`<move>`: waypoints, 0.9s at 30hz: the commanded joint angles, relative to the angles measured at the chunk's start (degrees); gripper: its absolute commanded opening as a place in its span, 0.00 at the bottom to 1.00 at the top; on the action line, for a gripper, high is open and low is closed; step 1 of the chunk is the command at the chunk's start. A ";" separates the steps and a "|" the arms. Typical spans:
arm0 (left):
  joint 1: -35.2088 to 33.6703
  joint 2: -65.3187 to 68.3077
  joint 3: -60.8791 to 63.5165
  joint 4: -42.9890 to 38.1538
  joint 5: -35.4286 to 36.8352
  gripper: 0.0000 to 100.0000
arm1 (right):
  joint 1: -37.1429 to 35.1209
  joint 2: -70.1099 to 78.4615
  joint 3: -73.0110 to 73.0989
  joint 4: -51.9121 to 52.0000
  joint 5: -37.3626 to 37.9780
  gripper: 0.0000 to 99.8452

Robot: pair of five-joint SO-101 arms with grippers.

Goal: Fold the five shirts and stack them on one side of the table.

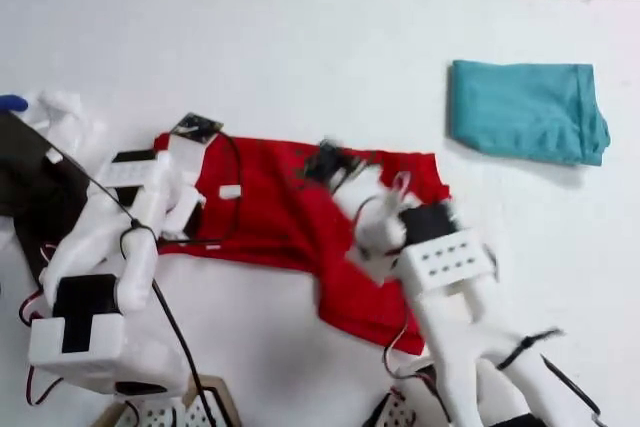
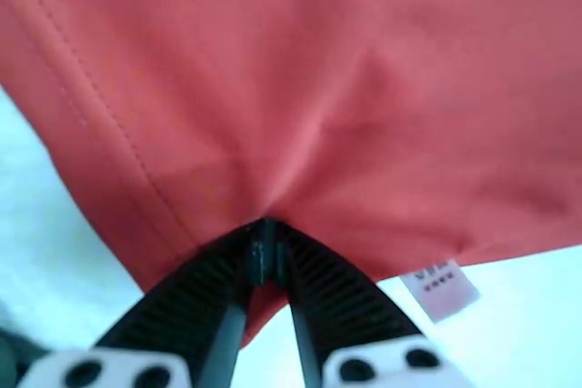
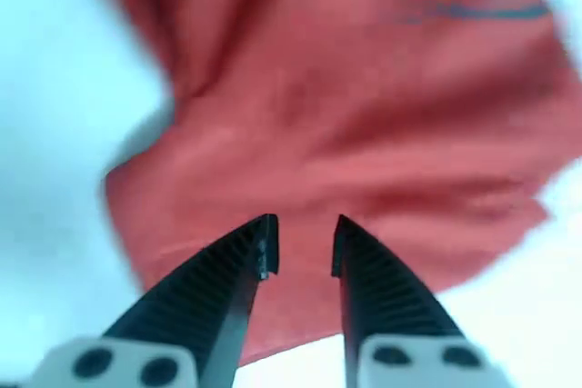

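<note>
Dark flat object (image 1: 24, 195) at the high view's left edge, small blue piece (image 1: 10, 103) nearby

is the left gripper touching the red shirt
Touching. The left wrist view shows the left gripper shut on a pinch of the red shirt, with the cloth puckering right where the tips meet.

The white tag (image 2: 441, 283) on the red shirt (image 2: 364, 115) is unreadable.

Shirts numbered two: one red shirt (image 1: 280, 212), one teal shirt (image 1: 525, 112). Arms numbered two: left arm (image 1: 110, 247), right arm (image 1: 450, 277). Counter (image 1: 300, 57) was one.
</note>
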 commanded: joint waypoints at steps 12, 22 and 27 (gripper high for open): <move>-2.29 -0.18 -0.57 -0.35 -0.79 0.03 | 15.43 40.75 -19.78 -20.09 -0.35 0.02; -7.30 0.26 -2.59 2.29 -11.34 0.03 | 21.76 64.04 -47.30 -5.32 0.09 0.02; -11.96 0.26 -4.53 2.55 -13.63 0.03 | 21.58 65.71 -53.27 -0.22 0.18 0.02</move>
